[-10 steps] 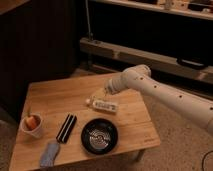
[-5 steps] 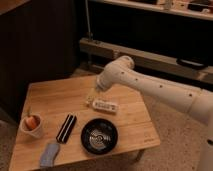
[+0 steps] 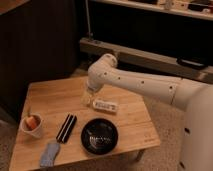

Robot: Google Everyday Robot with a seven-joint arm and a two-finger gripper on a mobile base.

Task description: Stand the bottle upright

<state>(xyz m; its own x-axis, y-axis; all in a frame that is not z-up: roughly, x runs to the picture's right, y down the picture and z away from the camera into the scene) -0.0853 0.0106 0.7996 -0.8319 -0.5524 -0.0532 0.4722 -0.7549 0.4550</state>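
The open pincer (image 3: 89, 98) hovers just left of the lying bottle (image 3: 105, 105); it should straddle the body squarely before tipping it up.

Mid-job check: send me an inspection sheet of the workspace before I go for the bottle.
Surface: wooden table, low, level.
Job's things: white bottle lying on its side near the table's middle, not yet upright.
Clutter: black bowl, black ribbed bar, white cup with something orange inside, blue-grey cloth-like item, all along the front.
Grippers: gripper open, well above the table near the bottle's end on the cup's side, holding nothing.
Cables: nothing seen.
Surroundings: dark shelving behind; speckled floor.
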